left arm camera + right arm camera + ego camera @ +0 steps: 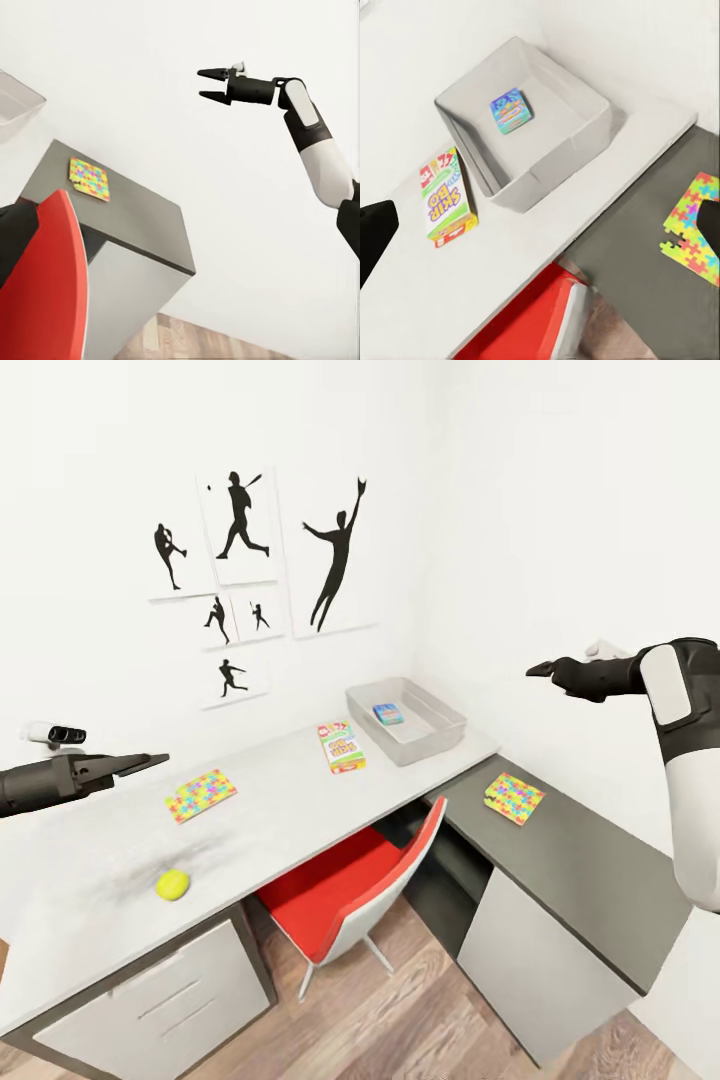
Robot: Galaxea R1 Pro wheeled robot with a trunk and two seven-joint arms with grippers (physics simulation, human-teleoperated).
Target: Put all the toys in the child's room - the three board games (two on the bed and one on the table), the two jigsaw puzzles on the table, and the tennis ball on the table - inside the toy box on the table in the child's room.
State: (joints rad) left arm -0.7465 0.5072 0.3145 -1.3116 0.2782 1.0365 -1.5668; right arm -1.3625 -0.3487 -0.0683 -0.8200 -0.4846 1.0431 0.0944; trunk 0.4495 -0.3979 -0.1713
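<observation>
Reaching level at 9 o'clock, the left gripper [150, 762] hovers above the table [90, 880], whether parted or closed I cannot tell. At 3 o'clock the right gripper [543, 669] (jaws parted, empty) extends high, to the right of the toy box [440, 735].

Bright even light, soft faint shadows, no glare, wide-angle bending at edges

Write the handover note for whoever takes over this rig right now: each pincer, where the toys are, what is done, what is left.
Left pincer: empty, state unclear, hovering over the light desk.
Right pincer: open, empty, raised in the air.
Done: one small game box is inside the toy box.
Left: Skip-Bo game, tennis ball and one jigsaw puzzle on the light desk; second jigsaw on the dark desk.
</observation>
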